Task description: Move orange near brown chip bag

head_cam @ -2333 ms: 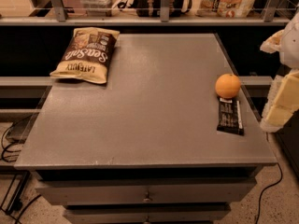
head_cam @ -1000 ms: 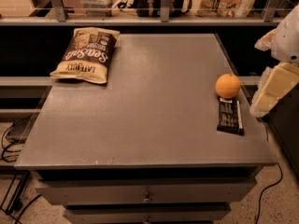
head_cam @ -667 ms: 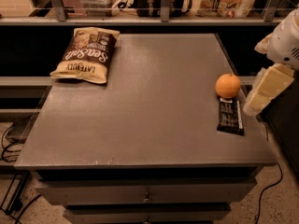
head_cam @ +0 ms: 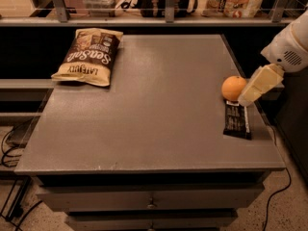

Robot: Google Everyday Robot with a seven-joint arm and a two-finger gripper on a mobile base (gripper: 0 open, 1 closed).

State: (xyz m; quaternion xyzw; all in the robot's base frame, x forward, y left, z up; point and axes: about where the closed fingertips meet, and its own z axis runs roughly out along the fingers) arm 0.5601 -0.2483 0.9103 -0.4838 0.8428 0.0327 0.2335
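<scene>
Cream-coloured robot hand (head_cam: 248, 96) reaches in from the right, its tip just beside the small round orange fruit (head_cam: 233, 87) on the right side of the grey tabletop (head_cam: 159, 109). I cannot tell whether the hand is released or grasping. The fruit touches a flat black snack wrapper (head_cam: 237, 120), well apart from the large crinkly brown chip bag (head_cam: 89, 56) at far left, so the whole move seems left to do. The frame edge cuts off the arm.

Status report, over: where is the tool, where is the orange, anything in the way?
Tool at right edge of table, beside orange. Orange on table, across from brown chip bag at far left. Black snack bar lies just before orange.
</scene>
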